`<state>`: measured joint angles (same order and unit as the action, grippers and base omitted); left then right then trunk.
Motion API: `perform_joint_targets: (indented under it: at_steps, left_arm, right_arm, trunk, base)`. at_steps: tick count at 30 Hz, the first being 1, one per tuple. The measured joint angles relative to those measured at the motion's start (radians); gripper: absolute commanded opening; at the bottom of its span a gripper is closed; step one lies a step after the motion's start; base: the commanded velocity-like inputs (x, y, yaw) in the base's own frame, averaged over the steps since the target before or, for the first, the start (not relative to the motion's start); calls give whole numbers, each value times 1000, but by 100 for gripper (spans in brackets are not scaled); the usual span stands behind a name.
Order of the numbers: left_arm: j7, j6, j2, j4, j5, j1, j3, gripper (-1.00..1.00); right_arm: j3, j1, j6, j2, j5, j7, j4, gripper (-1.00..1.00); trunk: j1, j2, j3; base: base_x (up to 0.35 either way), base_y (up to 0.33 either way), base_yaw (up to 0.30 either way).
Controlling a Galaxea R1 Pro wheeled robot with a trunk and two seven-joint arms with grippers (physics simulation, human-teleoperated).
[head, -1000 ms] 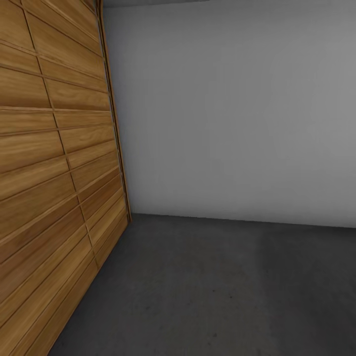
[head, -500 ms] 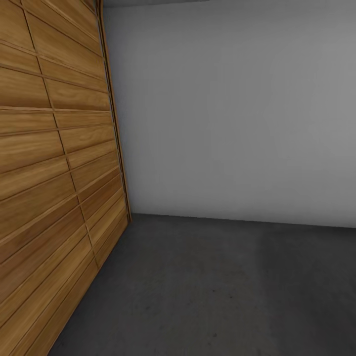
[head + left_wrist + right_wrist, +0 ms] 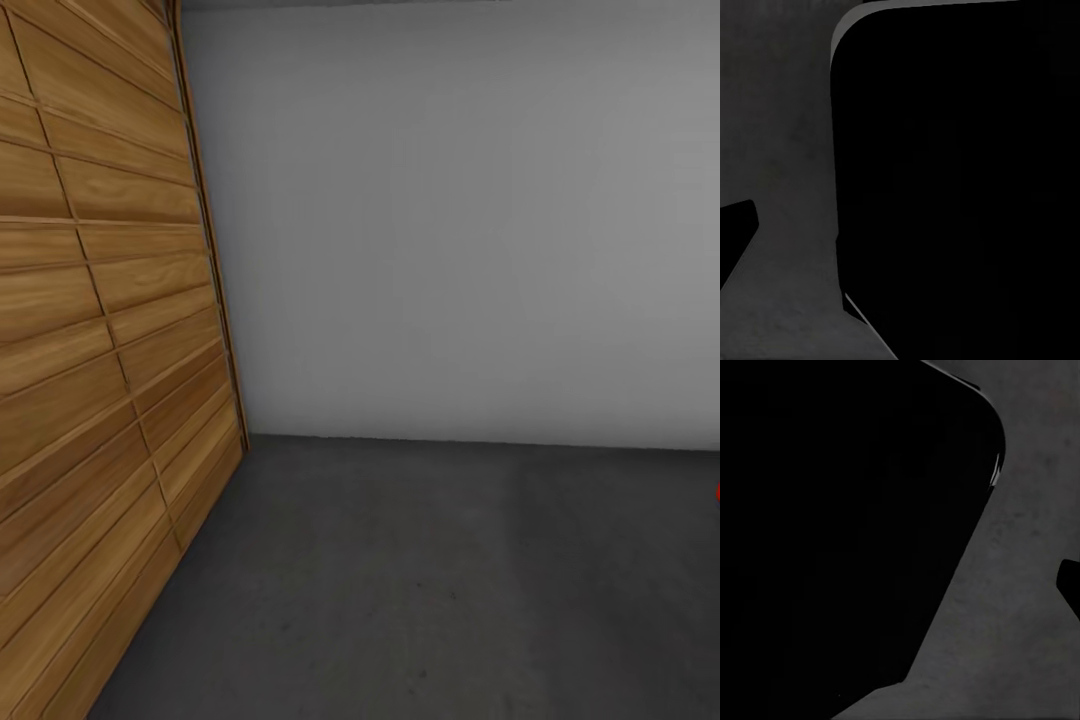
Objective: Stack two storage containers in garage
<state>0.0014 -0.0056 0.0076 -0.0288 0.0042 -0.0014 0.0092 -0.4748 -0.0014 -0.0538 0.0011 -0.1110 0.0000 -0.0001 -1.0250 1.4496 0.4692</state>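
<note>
The floor of the garage is dark grey speckled concrete, meeting a plain pale grey wall ahead. A wooden plank door stands on the left side of the head view. A small red sliver touches that view's right edge at floor level; its identity cannot be told. Both wrist views show concrete beside large black shapes; finger spacing cannot be told.

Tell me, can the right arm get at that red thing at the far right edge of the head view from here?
Probably not. The red sliver is barely in frame, low by the grey wall, across a long stretch of concrete floor. What it is cannot be told. Nothing blocks the way, but the base would likely need to turn and drive closer.
</note>
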Motion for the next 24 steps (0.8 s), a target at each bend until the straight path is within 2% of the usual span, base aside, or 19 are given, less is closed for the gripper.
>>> perform_joint_targets:
  at_steps: [24]
  left_arm:
    - [0,0,0,0,0,0,-1,100]
  right_arm:
    - [0,0,0,0,0,7,0,100]
  trunk:
    - [0,0,0]
  base:
    - [0,0,-292]
